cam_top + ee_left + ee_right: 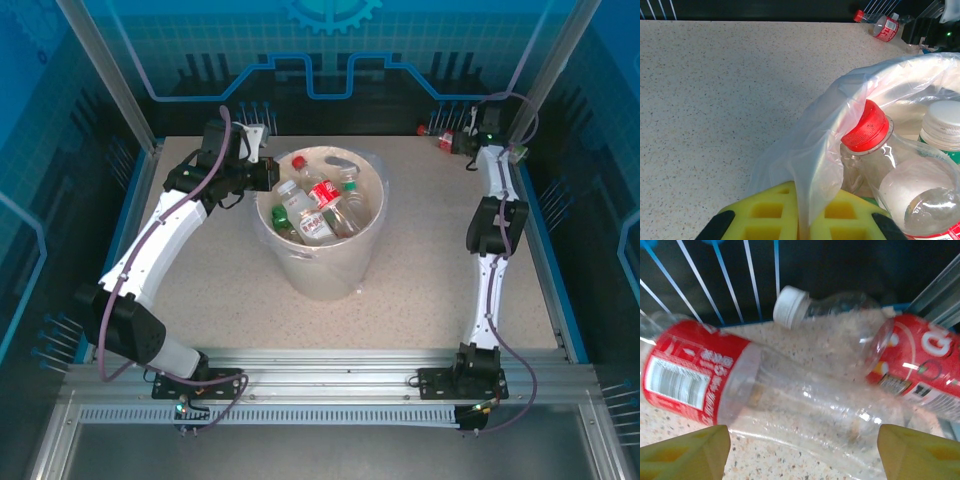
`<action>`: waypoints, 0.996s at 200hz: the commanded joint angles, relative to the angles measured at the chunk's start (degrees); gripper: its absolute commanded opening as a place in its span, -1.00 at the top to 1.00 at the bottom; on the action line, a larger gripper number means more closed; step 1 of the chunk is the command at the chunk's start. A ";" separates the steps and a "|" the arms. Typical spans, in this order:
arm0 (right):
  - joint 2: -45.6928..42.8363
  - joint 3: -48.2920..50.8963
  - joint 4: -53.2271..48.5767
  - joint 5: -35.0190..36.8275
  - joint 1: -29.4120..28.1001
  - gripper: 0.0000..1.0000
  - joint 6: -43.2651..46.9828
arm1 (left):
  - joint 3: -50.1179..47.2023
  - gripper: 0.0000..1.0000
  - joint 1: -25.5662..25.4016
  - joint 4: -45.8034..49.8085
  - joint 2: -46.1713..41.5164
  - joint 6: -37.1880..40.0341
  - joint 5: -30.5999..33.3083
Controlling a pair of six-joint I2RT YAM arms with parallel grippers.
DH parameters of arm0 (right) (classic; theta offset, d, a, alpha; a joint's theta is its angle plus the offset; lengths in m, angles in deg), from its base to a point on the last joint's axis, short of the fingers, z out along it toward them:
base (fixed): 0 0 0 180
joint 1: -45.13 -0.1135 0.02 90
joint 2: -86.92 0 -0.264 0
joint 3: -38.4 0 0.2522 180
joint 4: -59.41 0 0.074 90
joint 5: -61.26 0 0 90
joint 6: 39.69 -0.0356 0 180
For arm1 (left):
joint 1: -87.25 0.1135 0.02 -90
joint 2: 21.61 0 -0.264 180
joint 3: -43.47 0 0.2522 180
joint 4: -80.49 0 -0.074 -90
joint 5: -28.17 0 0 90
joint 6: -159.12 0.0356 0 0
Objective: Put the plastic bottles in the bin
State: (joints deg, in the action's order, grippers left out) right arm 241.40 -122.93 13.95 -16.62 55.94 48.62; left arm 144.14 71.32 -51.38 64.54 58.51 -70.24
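The cream-white bin (318, 262) stands mid-table with several plastic bottles (322, 205) inside. My left gripper (262, 172) is at its left rim. In the left wrist view this gripper (805, 222) is shut on a fold of the clear bag liner (807, 150), beside a red-capped bottle (867, 127) and a white-capped one (945, 120). My right gripper (463, 142) is in the far right corner. It (805, 455) stands open, with a red-labelled clear bottle (790, 395) lying on the table across the gap between its fingertips. A white-capped bottle (840, 315) lies just behind.
The corner bottles (440, 134) rest against the back wall and the blue rail at the table's far right edge. An upright frame post (545, 75) stands close to the right arm. Speckled tabletop (430, 290) lies open between the bin and the right arm.
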 commanded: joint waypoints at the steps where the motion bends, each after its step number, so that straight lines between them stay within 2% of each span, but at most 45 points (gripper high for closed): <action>1: 0.61 -2.11 0.39 -1.01 1.02 -0.55 -1.77 | -1.74 1.00 0.14 3.94 2.70 -3.37 -2.31; 31: 3.33 -5.45 -3.50 -4.16 1.50 -0.53 -3.12 | -1.58 1.00 0.11 4.14 3.06 -3.29 -2.32; 55: 1.38 -1.23 -4.64 -6.21 1.43 -0.51 -2.34 | -1.53 1.00 0.18 4.26 2.90 -3.19 -2.32; 105: -13.41 18.71 -3.20 -10.74 0.22 -0.46 1.72 | -1.48 1.00 0.19 4.26 2.20 -3.27 -2.48; 138: -28.52 34.73 -5.20 -21.47 -0.13 -0.44 4.32 | -1.39 1.00 0.22 4.51 1.45 -3.02 -2.46; 151: -33.09 38.21 -4.00 -19.29 -0.33 -0.44 4.99 | -1.40 1.00 0.19 4.49 1.22 -3.26 -2.86; 170: -33.41 35.77 -1.23 -13.26 -0.26 -0.38 5.61 | -1.46 1.00 0.23 4.11 0.83 -3.85 -3.80; 199: -20.63 17.32 -3.96 -11.62 -0.15 -0.35 2.96 | -1.56 1.00 0.27 3.88 0.51 -3.68 -3.45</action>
State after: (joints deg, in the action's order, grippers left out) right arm 211.56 -94.49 9.86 -30.63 55.96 52.46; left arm 144.14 71.39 -51.38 64.47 58.51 -70.28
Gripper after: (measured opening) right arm 0.681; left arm 0.093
